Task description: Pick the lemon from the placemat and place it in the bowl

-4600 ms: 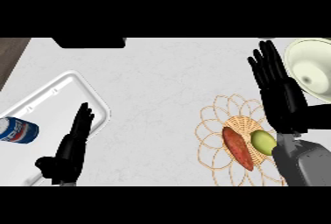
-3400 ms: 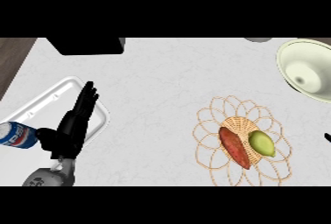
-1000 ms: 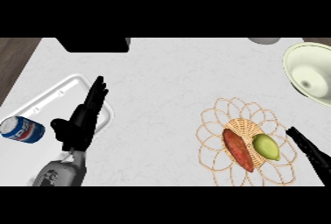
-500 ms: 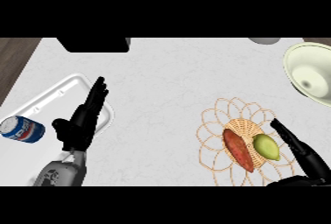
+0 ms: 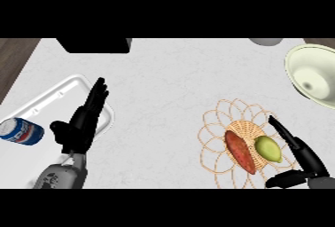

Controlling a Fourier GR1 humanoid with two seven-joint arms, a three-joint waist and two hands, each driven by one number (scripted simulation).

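Note:
A yellow-green lemon lies on the woven wicker placemat at the lower right, beside a reddish sweet potato. My right hand is open just right of the lemon, fingers straight and pointing up-left, thumb out below it; it does not hold the fruit. The pale green bowl sits at the right edge, above the placemat. My left hand rests open at the left, fingers up.
A white tray lies at the left under my left hand, with a blue soda can on its side. A dark object stands at the back left, a grey one at the back right.
My right hand has come up from the lower right edge and now lies alongside the lemon. The left hand has stayed where it was.

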